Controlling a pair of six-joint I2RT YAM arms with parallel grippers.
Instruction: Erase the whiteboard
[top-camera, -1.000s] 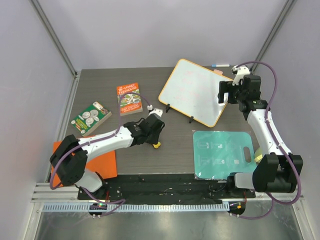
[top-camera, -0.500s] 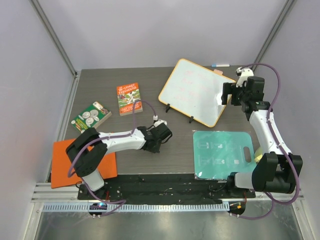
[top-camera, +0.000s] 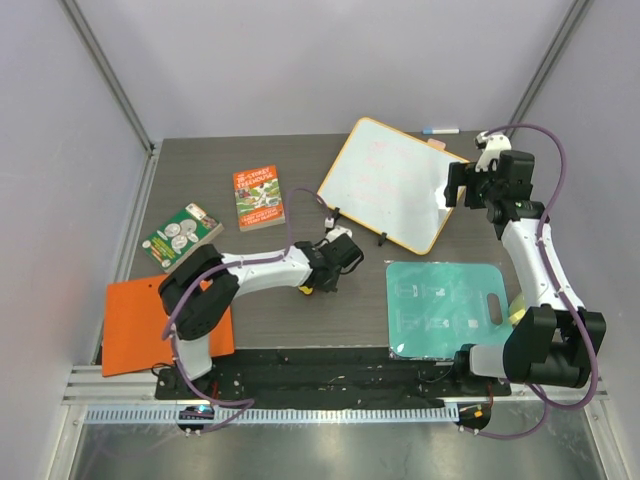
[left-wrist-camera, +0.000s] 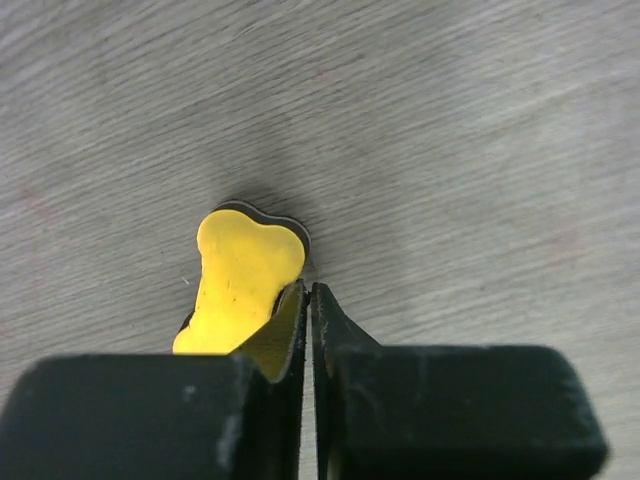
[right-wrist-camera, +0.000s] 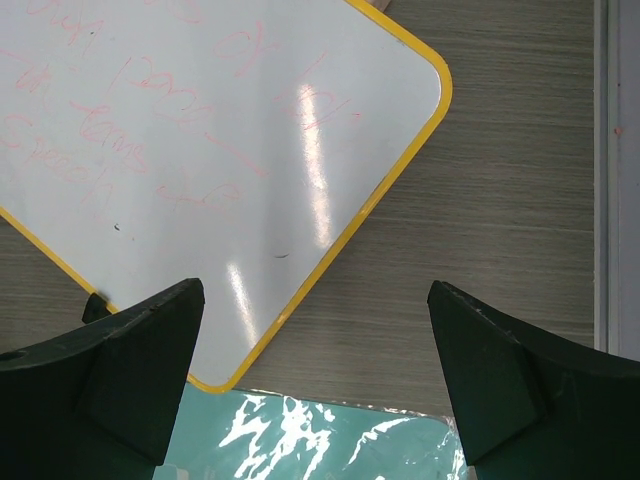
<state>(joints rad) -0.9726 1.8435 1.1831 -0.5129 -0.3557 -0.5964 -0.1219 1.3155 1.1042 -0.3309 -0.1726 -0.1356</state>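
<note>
Where the top view obscures it, the wrist view shows the left gripper (left-wrist-camera: 308, 290) pressed together beside a yellow piece (left-wrist-camera: 245, 270); the right gripper (right-wrist-camera: 315, 290) is spread over the whiteboard (right-wrist-camera: 200, 120).

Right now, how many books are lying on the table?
2. An orange-covered book lies left of the whiteboard; a green-covered book lies to its lower left in the top view. The flat orange sheet at the near-left corner is not counted.

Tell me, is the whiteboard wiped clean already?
No, faint pink marker writing is spread across the whiteboard in the right wrist view.
</note>
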